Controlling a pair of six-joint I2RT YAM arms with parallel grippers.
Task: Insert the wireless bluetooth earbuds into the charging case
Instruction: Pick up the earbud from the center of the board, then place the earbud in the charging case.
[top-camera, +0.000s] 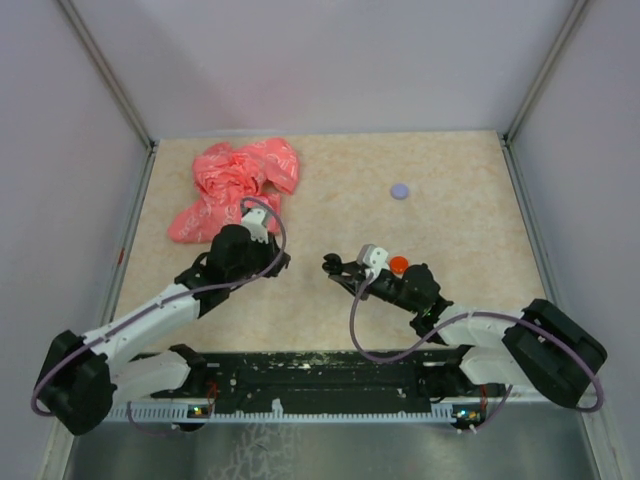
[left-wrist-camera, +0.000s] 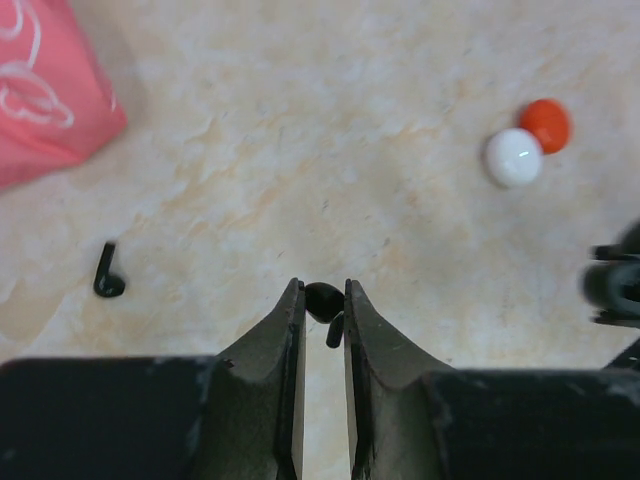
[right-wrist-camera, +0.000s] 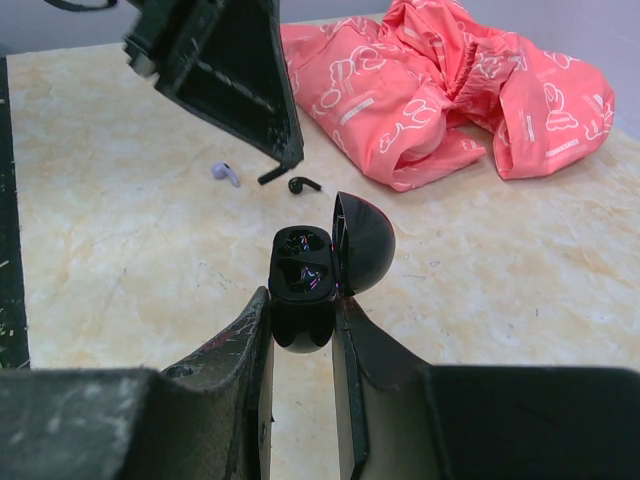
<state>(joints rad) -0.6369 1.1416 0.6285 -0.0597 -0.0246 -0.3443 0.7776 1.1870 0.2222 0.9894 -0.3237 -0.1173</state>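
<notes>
My left gripper (left-wrist-camera: 322, 288) is shut on a small black earbud (left-wrist-camera: 322, 301), pinched at the fingertips well above the table. Another black earbud (left-wrist-camera: 107, 276) lies on the table to its left. My right gripper (right-wrist-camera: 301, 295) is shut on the black charging case (right-wrist-camera: 300, 262), which is held upright with its lid (right-wrist-camera: 364, 243) swung open to the right and both sockets showing. In the right wrist view, the left gripper (right-wrist-camera: 225, 70) hangs beyond the case, over a pale purple earbud (right-wrist-camera: 225, 173) and a black earbud (right-wrist-camera: 303, 185). From above, the two grippers (top-camera: 258, 222) (top-camera: 332, 264) face each other mid-table.
A crumpled pink bag (top-camera: 238, 185) lies at the back left, close to the left gripper. A white round disc (left-wrist-camera: 514, 157) and a red one (left-wrist-camera: 546, 124) sit side by side near the right gripper. A purple disc (top-camera: 401, 190) lies further back. Walls enclose the table.
</notes>
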